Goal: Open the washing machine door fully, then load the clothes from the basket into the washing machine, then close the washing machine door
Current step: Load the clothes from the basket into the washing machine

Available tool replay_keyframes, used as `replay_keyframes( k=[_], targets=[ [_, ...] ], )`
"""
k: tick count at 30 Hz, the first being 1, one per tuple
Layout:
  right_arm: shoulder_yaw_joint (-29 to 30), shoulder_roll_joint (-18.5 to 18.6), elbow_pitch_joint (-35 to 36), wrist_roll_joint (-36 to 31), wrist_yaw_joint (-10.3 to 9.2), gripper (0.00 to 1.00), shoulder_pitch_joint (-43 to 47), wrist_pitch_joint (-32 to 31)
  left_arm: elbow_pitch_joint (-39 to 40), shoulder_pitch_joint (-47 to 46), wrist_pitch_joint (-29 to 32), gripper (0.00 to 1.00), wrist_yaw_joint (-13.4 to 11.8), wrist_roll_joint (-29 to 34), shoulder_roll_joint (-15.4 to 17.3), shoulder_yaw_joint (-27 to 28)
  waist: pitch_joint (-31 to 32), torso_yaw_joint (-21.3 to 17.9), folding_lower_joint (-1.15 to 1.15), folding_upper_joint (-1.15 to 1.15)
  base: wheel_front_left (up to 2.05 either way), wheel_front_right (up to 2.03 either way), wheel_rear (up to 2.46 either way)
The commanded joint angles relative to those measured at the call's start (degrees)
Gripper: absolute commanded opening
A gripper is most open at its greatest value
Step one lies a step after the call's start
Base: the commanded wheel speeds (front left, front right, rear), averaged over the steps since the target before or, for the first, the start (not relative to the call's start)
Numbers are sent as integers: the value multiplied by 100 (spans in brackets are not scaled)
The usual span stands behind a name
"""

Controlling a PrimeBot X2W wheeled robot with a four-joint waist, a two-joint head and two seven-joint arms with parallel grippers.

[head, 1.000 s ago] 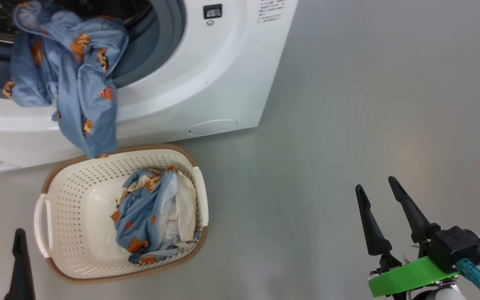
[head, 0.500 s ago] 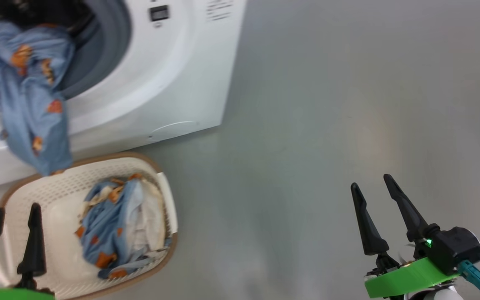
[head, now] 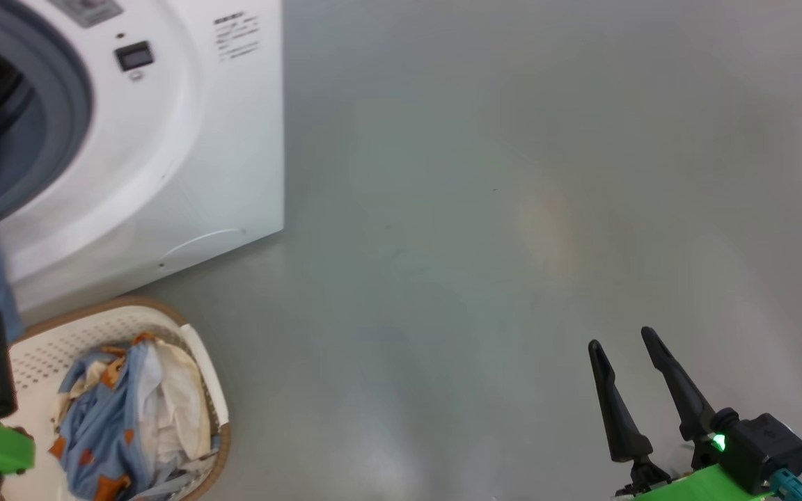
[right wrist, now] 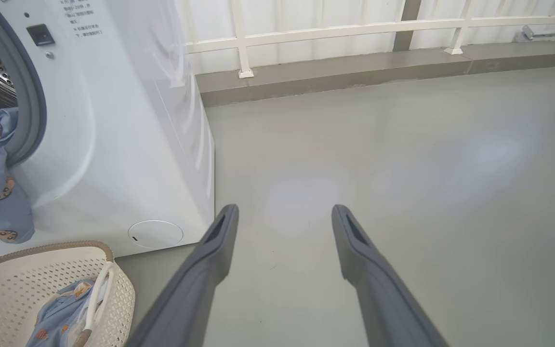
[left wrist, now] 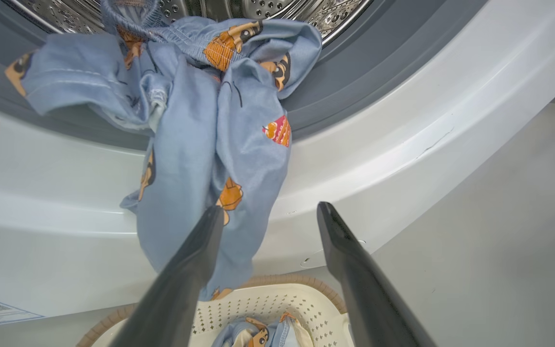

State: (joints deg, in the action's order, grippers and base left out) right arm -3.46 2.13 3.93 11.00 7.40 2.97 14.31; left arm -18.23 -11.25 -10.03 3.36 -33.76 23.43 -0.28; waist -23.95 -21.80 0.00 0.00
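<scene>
Head view: the camera has swung right. The big white washing machine [head: 185, 139] sits far left; the right claw [head: 622, 335] is wide over bare grey floor [head: 512, 209]. Left wrist view: the left claw [left wrist: 269, 208], wide and empty, faces light blue orange-patched clothes [left wrist: 219, 120] hanging from the machine. Right wrist view: more wait in the cream holey plastic basket [right wrist: 27, 279]; a white railing [right wrist: 330, 30] stands behind. Loading isn't done.

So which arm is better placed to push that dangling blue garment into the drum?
Probably the left arm: its open jaws point at the blue garment hanging out of the washing machine above the basket. The right arm's open jaws face grey floor.
</scene>
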Motion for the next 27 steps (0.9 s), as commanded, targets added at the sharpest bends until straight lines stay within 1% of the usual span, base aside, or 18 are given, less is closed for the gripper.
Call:
replay_keyframes(
  k=[1,3,6,10,12,17,23,27],
  targets=[
    [-160,75,150,72,9,100,82,69,-7,-208,-43,100,24,25,199,216,17,-94,0,0,0,0,0],
    [-162,75,166,77,9,100,104,69,-281,-369,-55,100,-10,109,285,198,7,-121,0,0,0,0,0],
    [-174,75,182,77,9,100,114,69,-712,-626,-74,100,-36,162,352,181,-18,-145,0,0,0,0,0],
    [-201,75,217,62,9,100,112,69,-1307,-985,-133,100,-135,254,433,174,-75,-150,0,0,0,0,0],
    [-216,75,240,54,9,100,105,69,-1579,-1178,-174,100,-135,281,454,157,-113,-145,0,0,0,0,0],
    [-264,75,249,20,9,100,86,69,-2146,-1630,-260,100,-126,419,423,-2,-180,-109,0,0,0,0,0],
    [-335,75,260,6,9,100,41,69,-2895,-2112,-343,100,-363,538,405,-40,-240,-95,0,0,0,0,0],
    [-361,75,256,4,9,100,38,69,-3303,-2400,-403,100,-377,555,324,-68,-262,-79,0,0,0,0,0]
  ],
)
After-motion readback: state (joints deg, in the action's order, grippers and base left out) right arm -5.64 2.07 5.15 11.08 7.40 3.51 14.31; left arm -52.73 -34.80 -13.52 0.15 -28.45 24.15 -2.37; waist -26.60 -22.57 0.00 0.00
